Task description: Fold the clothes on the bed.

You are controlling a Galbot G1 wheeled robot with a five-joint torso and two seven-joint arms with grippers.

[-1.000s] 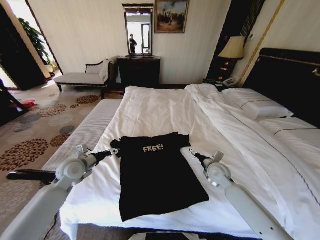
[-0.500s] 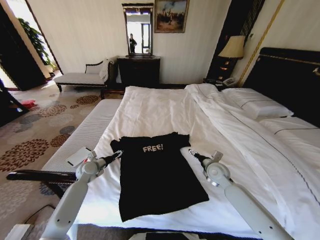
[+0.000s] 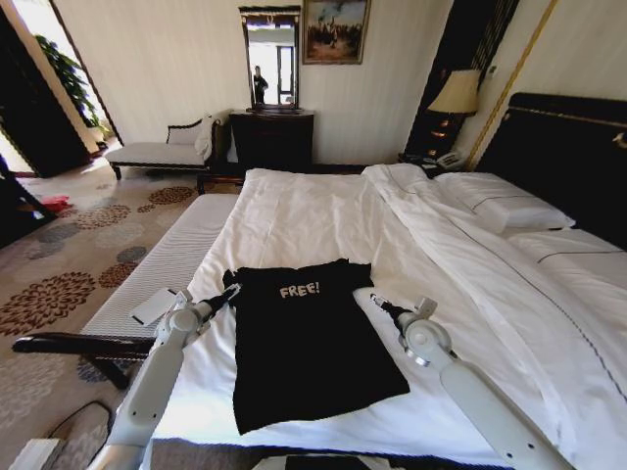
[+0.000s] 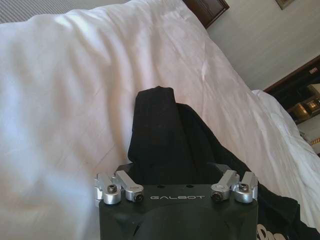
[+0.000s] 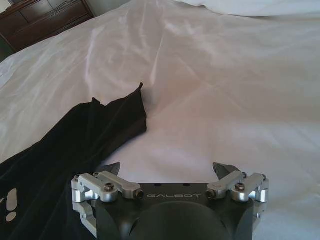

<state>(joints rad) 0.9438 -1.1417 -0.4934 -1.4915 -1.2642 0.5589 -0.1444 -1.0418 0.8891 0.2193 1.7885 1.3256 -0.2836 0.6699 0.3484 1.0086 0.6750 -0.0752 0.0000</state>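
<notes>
- Head view gives you the black T-shirt [image 3: 304,343] lying flat on the near part of the bed [image 3: 323,215], its white "FREE!" lettering [image 3: 299,290] facing up, collar toward the far side.
- Your left gripper [image 3: 227,294] sits at the shirt's left shoulder, right on the sleeve edge, arm reaching in from the near left.
- Left wrist view: the black sleeve [image 4: 157,125] rises in a folded peak straight out from between the fingers, and that gripper is only starting to close on the shirt cloth, white duvet [image 4: 60,100] all around it.
- Your right gripper [image 3: 376,301] rests on the sheet just beside the shirt's right shoulder.
- Right wrist view: the fingers [image 5: 225,170] stand wide apart with bare white sheet between them; the right sleeve tip [image 5: 132,112] lies ahead and off to one side, not touching.
- White pillows [image 3: 500,206] sit far right by the dark headboard [image 3: 568,157].
</notes>
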